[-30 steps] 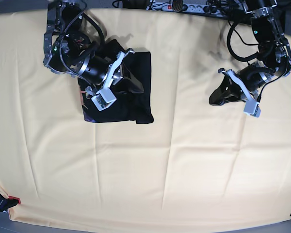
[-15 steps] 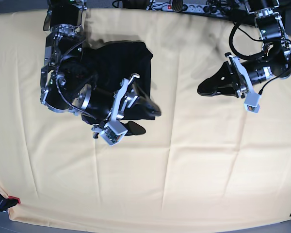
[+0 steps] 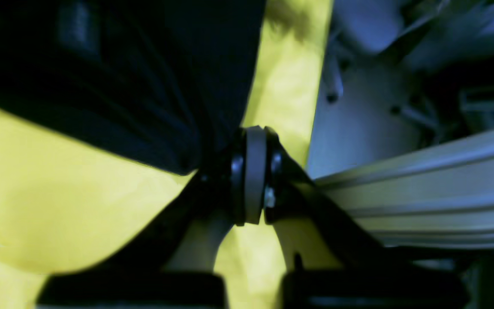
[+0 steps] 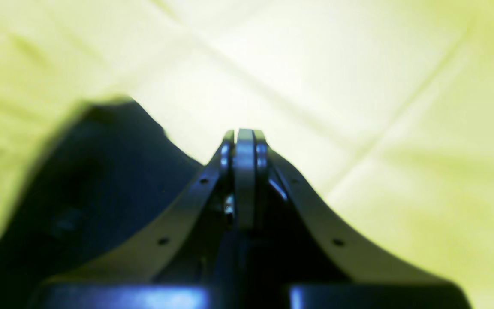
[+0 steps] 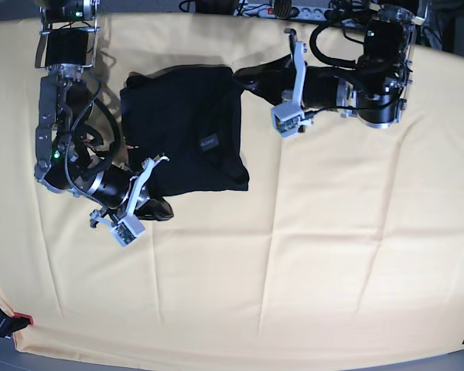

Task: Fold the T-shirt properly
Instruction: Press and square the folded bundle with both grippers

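The black T-shirt (image 5: 182, 124) lies folded into a rough rectangle at the upper left of the table, with a small grey label (image 5: 208, 144) showing on top. My left gripper (image 5: 241, 77) is shut, its tip at the shirt's upper right corner; in the left wrist view the pressed-together fingertips (image 3: 249, 171) sit just beside the black T-shirt (image 3: 122, 86), with nothing visible between them. My right gripper (image 5: 164, 209) is shut and empty just below the shirt's lower left edge. The right wrist view shows that gripper (image 4: 245, 135) over yellow cloth, the dark T-shirt (image 4: 79, 180) blurred at left.
A pale yellow cloth (image 5: 332, 247) covers the whole table, with creases. A power strip and cables (image 5: 294, 9) run along the far edge. A red-tipped black clamp (image 5: 15, 319) sits at the near left corner.
My right gripper left the top of the shirt, moved down-left off it and shut. My left arm swung from the table's right side across to the shirt's upper right corner. The shirt lies uncovered.
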